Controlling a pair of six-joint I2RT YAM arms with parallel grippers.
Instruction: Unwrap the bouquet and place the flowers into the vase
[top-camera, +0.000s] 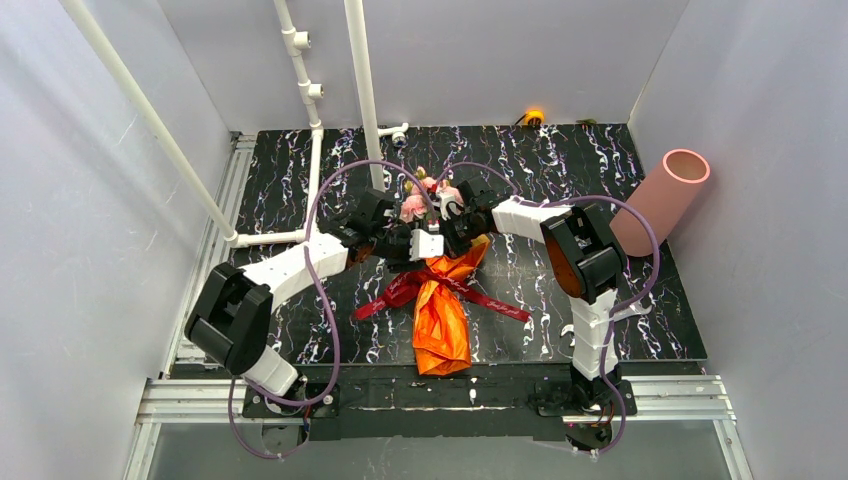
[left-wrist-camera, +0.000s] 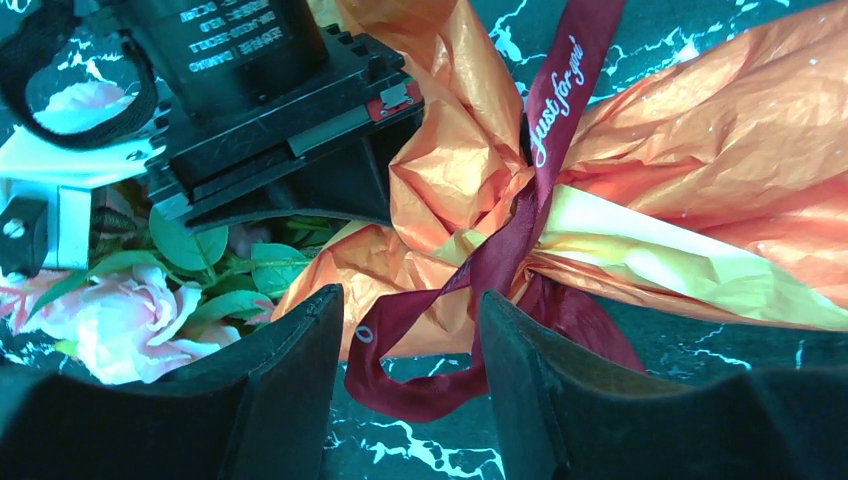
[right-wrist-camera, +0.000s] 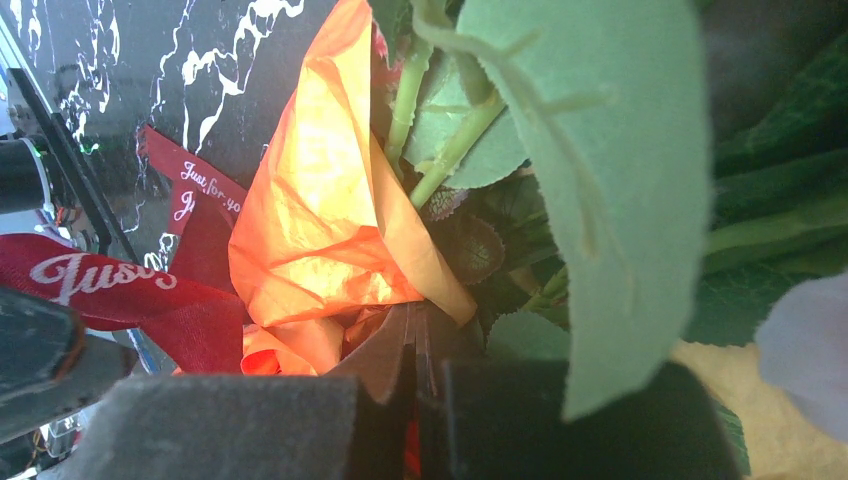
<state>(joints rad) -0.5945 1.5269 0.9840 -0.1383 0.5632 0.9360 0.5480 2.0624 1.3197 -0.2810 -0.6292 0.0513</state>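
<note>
Left pincer (left-wrist-camera: 410, 330) half open, straddling the ribbon (left-wrist-camera: 520, 230) loop, not gripping it. Right pincer (right-wrist-camera: 410, 385) shut on a wrapping paper (right-wrist-camera: 320, 230) edge. Bouquet (top-camera: 442, 320) mid-tabletop (top-camera: 600, 150), tied; vase (top-camera: 660, 200) far right. Paper likely light, slippery, tearable; take a ribbon tail, spare soft roses (left-wrist-camera: 120, 330).

Top view: rose heads (top-camera: 413, 207) mostly covered by left gripper (top-camera: 405, 243) and right gripper (top-camera: 447, 228). Stems hidden inside orange wrapping paper (top-camera: 441, 320). Ribbon (top-camera: 400, 292) print too small to read.
Left wrist view: wrapping paper cut by right edge, ribbon by top edge. Right gripper body blocks most roses.
Right wrist view: big leaf (right-wrist-camera: 590, 180) blurred, close to lens, masking bouquet. Pale petal (right-wrist-camera: 805, 340) cut by right edge. Whether closed pads (right-wrist-camera: 230, 430) pinch paper: cannot tell.
</note>
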